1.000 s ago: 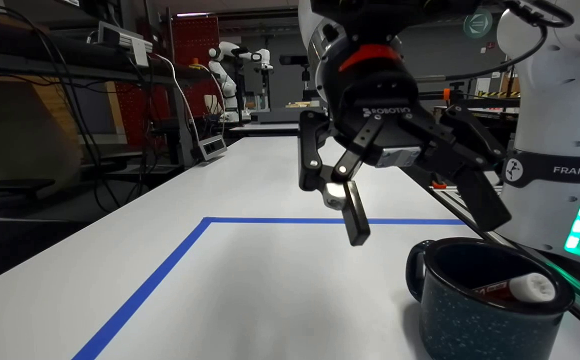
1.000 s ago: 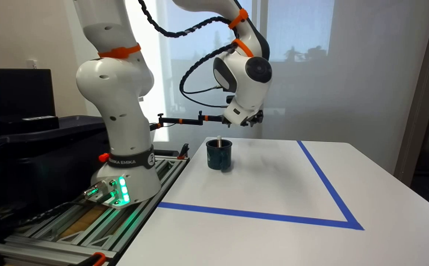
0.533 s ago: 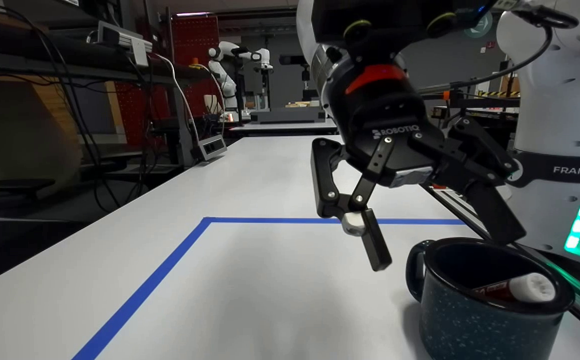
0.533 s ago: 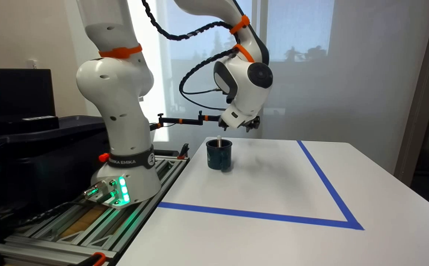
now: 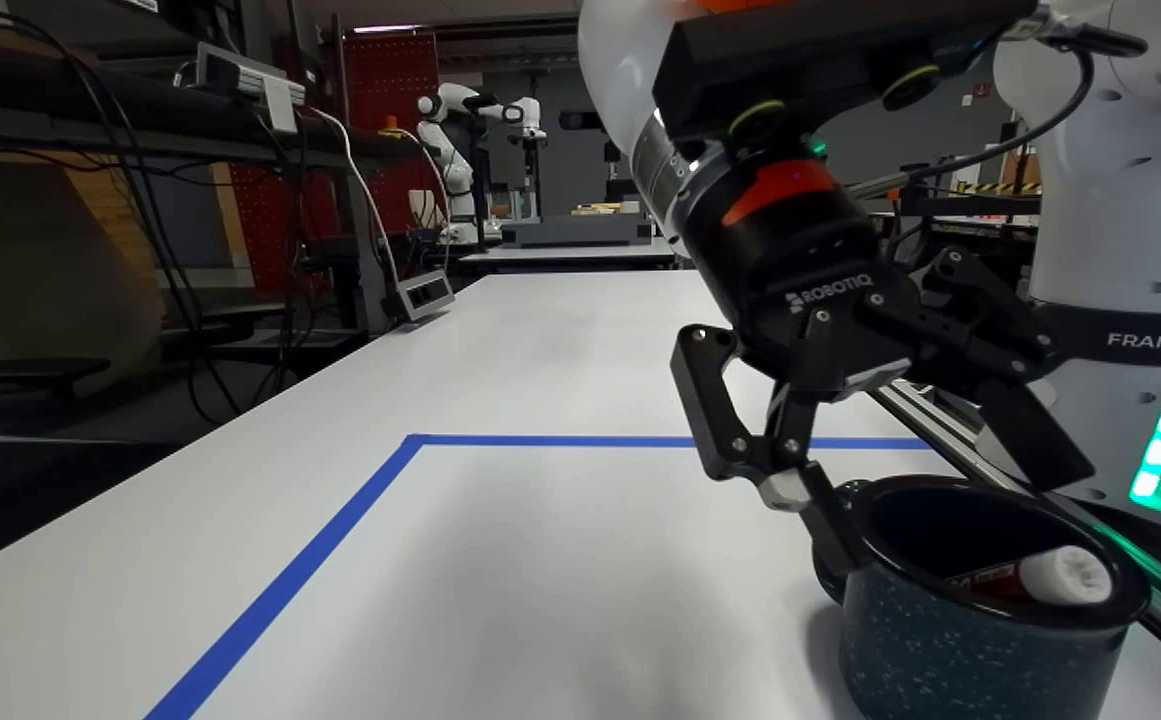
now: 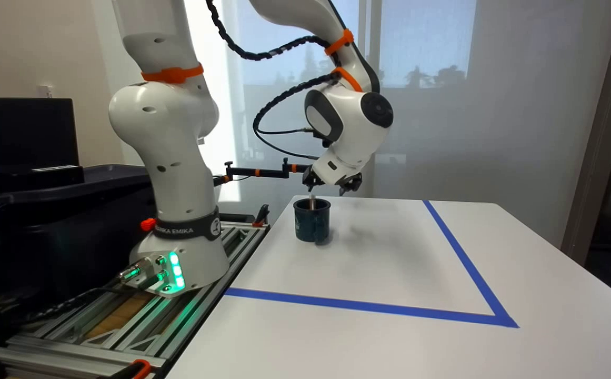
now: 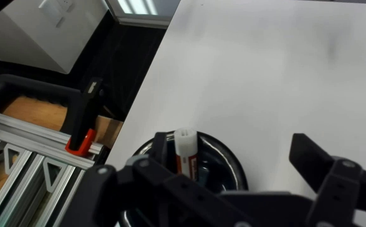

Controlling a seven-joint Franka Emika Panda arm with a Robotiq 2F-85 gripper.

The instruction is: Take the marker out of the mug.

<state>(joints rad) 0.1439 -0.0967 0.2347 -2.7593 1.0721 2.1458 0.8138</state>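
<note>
Two fingers [image 7: 310, 159] stand wide apart, tilted, with nothing gripped between them. In the wrist view the marker [image 7: 186, 145] shows in that gap, white end up, just beside the finger at the left and well apart from the one at the right; whether it touches either cannot be told. It leans inside the mug [image 5: 980, 650], its white end by the rim's near right side in an exterior view, most of the red body hidden below. The step in hand looks like lining up the grasp. Done well, it calls for narrowing the gap and shifting left in the wrist view until the marker sits midway, since a straight drop from here could leave the finger at the right outside the mug's wall and pinch that wall too. The white end may be a cap, so a hold reaching the red body seems safer. A slow lift along the lean should leave the mug upright on the bench [image 5: 540, 590], where it stands well apart from the blue tape [image 5: 560, 441].
</note>
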